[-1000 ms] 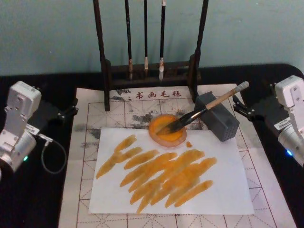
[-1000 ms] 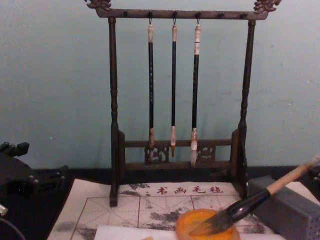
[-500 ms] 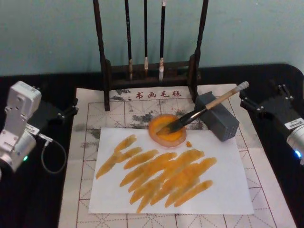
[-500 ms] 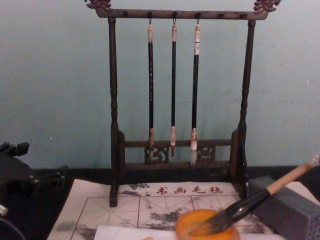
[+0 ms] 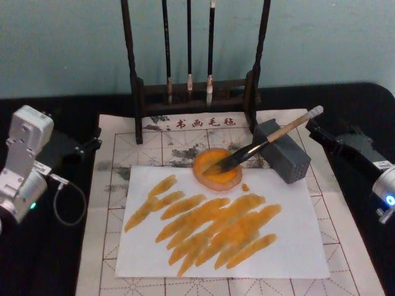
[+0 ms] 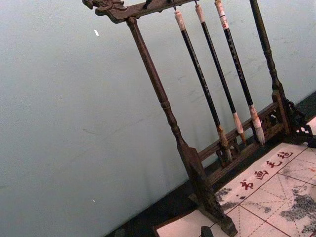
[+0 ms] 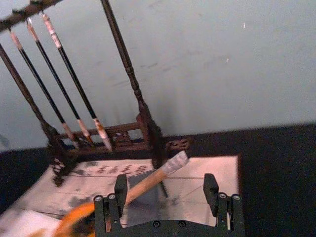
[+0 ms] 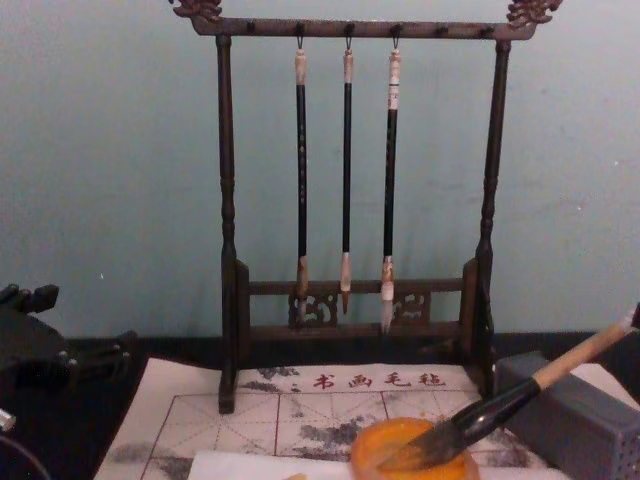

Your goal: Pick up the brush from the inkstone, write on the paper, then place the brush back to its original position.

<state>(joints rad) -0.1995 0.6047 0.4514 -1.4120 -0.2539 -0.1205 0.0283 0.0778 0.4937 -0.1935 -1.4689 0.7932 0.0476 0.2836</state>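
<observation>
Brush (image 5: 262,142): pale wood handle, black lower section, dark tuft lying in orange inkstone (image 5: 217,171), handle propped on grey block (image 5: 290,161). I read right tool (image 7: 166,180) spread, near handle end. Left tool (image 5: 86,145) parked at surface's left.

Looks like a calligraphy practice setup: brush rack (image 5: 194,55), gridded felt mat (image 5: 117,154), black bench (image 5: 55,259), plain teal wall (image 5: 74,43).
</observation>
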